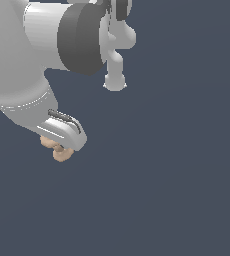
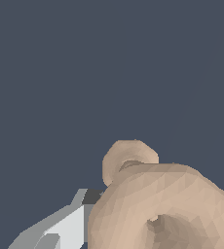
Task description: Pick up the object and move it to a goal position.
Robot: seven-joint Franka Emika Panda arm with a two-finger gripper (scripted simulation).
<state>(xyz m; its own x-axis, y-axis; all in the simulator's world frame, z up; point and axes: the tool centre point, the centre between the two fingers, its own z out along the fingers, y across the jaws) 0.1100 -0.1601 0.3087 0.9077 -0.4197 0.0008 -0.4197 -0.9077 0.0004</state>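
surface: plain dark blue-grey, no edges or walls visible | object (image 1: 58, 149): tan lump pressed against the gripper (image 1: 62, 142) tip, poking out beneath | gripper: appears clenched on object, one finger (image 2: 67, 226) visible | hidden: arm cropped, second finger unseen

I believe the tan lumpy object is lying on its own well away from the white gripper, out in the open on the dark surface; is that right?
Not quite. The tan lumpy object is not away from the gripper: the exterior view shows it right at the fingers, poking out below them, and the wrist view shows it filling the lower right of the frame against a finger. The dark surface is as you say.
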